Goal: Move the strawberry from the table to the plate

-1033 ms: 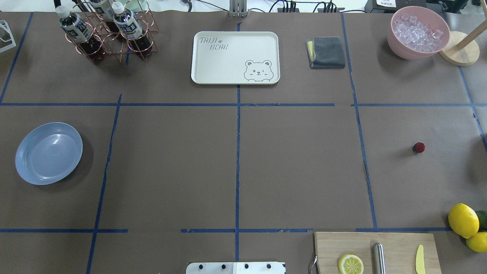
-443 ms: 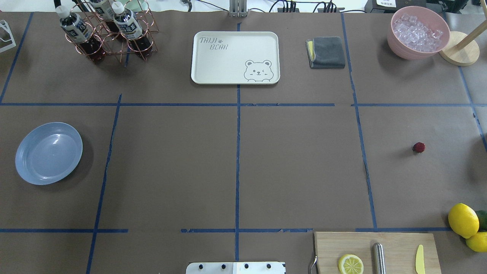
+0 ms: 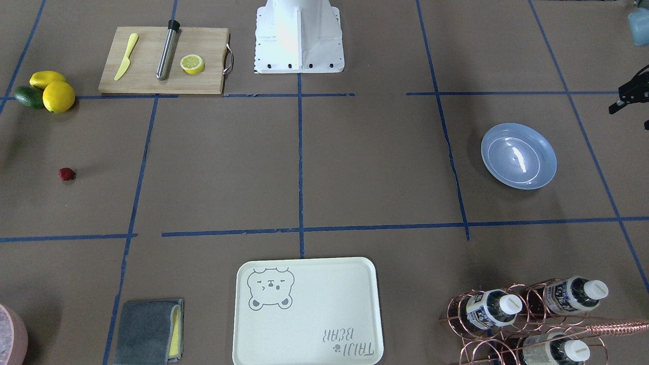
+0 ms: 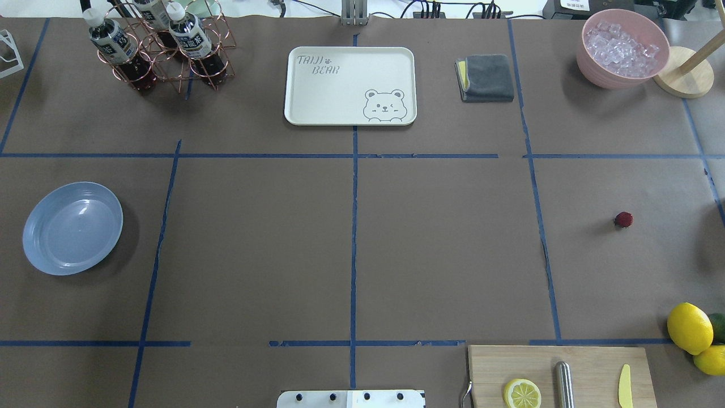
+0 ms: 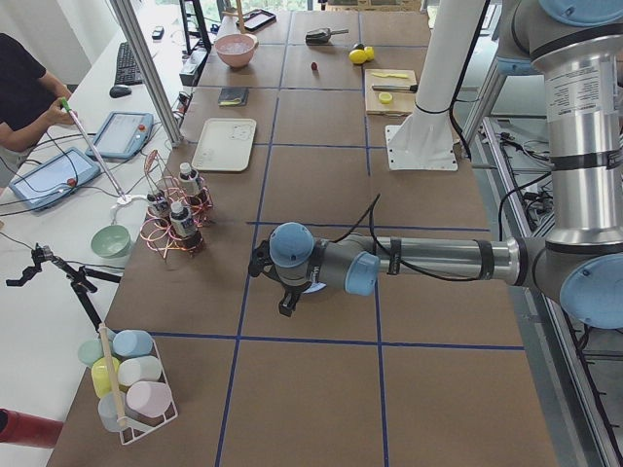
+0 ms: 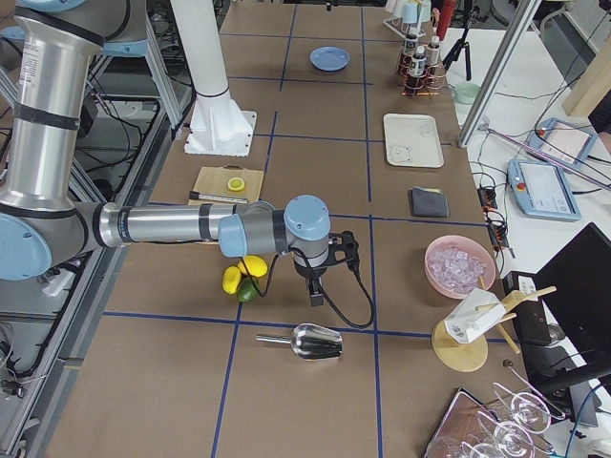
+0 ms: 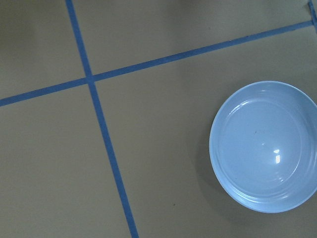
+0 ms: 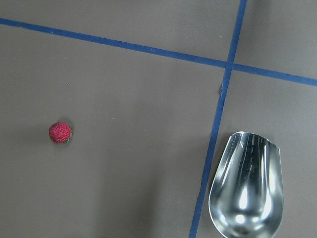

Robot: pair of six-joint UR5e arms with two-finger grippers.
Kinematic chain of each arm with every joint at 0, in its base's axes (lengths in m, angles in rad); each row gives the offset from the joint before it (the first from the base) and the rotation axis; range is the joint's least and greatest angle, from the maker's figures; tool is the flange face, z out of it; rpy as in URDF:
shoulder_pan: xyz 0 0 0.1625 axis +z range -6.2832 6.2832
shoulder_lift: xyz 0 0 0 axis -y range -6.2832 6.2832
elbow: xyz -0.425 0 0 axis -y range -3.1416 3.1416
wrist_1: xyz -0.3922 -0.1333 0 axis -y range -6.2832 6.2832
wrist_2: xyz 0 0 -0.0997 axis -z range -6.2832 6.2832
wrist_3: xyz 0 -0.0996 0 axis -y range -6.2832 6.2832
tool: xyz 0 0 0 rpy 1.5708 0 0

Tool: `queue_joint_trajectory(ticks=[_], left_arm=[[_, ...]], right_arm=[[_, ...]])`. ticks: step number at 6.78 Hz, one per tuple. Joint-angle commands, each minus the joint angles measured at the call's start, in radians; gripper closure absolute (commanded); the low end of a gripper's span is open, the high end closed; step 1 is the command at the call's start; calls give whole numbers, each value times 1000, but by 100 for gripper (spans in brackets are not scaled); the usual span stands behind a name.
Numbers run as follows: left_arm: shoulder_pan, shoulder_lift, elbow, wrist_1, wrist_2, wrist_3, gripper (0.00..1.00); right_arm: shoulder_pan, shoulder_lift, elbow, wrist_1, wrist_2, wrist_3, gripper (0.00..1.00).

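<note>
Strawberry (image 8: pixel 60 132) roundish, long axis unclear

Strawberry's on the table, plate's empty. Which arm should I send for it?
Right. The strawberry lies on the robot's right side, and the right wrist camera looks down on it. The left arm hangs by the plate, far across the table.

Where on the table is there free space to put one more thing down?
The two middle squares, between the plate and the strawberry, are bare from the tray to the cutting board. Crowded: the far edge with bottle rack, cloth and bowl, and the corner by the lemons.
</note>
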Motion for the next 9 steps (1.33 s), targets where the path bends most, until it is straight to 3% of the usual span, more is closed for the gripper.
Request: queue_joint_trajectory(ticks=[1,2,4,7,9], left_arm=[[108,-53,166,-288,3,-174,0],[167,-60,210,-405,9,-357,0],[311,-112,216,-417,185,-580,9],[325,-110,245,-409,192,-588,26],[326,-112,253,-409,192,-589,32]], right_arm=[[-1,0,-7,-1,47,2,0],[-4,0,-8,-1,47,1,0],[-5,0,-8,-1,45,-1,0],[-15,0,-8,-1,42,1,0],[-21,0,-8,0,41,1,0]])
